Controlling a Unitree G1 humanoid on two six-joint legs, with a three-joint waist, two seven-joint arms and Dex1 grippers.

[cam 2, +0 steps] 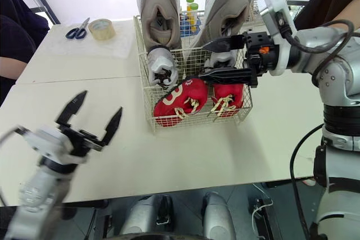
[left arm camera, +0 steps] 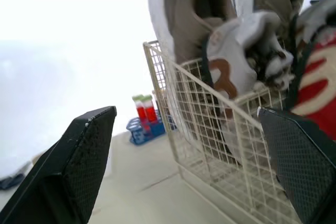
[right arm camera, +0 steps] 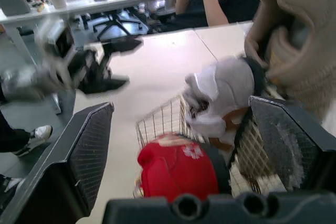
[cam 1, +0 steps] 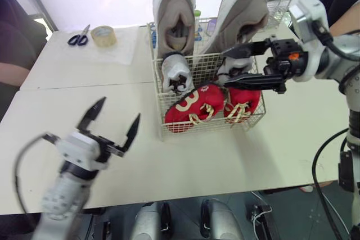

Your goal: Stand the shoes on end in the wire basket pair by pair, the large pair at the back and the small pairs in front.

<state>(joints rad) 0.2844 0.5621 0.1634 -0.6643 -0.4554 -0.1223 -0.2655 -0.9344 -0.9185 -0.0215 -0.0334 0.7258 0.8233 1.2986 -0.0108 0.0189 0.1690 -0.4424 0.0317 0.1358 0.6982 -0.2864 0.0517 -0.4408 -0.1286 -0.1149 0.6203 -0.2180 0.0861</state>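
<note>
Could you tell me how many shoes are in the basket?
6: two large beige shoes at the back, two small grey shoes in the middle, two red shoes in front.

Bright, even light floods in from beyond the far edge of the surface [cam 1: 73,66], burning the background to plain white in both head views and across much of the left wrist view. Shadows on the surface are faint and soft-edged, with no harsh glare. The left gripper [cam 1: 119,111] and its arm are smeared by motion blur, most strongly in the right wrist view.
</note>
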